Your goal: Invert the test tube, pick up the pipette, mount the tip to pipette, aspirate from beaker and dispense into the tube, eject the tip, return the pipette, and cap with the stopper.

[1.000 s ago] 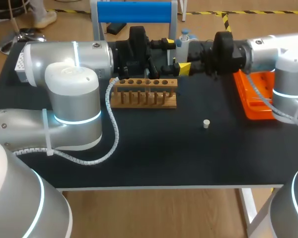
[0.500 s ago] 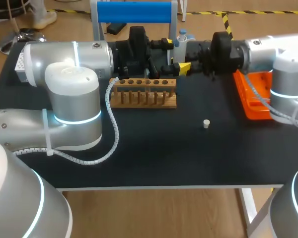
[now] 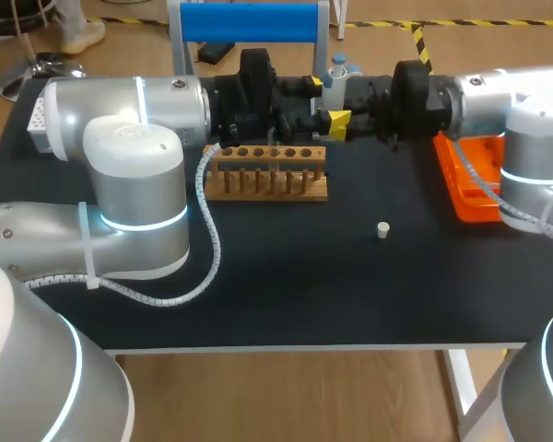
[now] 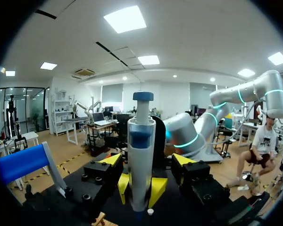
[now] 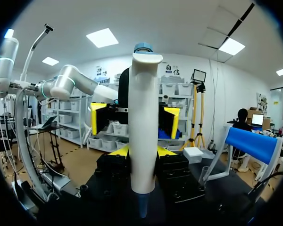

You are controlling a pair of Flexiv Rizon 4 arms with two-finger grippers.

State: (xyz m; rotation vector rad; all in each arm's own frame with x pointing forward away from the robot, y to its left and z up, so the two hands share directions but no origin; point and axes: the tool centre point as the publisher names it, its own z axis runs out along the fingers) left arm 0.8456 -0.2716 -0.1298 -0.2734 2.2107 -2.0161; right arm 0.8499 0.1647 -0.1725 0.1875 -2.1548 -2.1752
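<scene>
The pipette [image 3: 338, 68], white-bodied with a blue top, stands upright above the back middle of the table, where my two arms meet. My right gripper [image 5: 142, 151] is shut on the pipette [image 5: 144, 122] low on its body. My left gripper [image 4: 146, 162] faces it from the other side, and its yellow-tipped fingers [image 4: 111, 160] stand on either side of the pipette [image 4: 140, 155] with a gap showing, so it is open. In the head view the left gripper [image 3: 319, 98] and right gripper [image 3: 347, 99] are nearly nose to nose. A small white stopper [image 3: 382, 229] lies on the black table.
A wooden test tube rack [image 3: 269, 172] stands just in front of and below the grippers. An orange tray [image 3: 473, 180] sits under the right arm at the right. A stand with a blue bar [image 3: 249, 22] is at the back edge.
The left gripper's fingers have drawn in towards the pipette. The right arm shifted slightly to the left with the pipette in its grip.
</scene>
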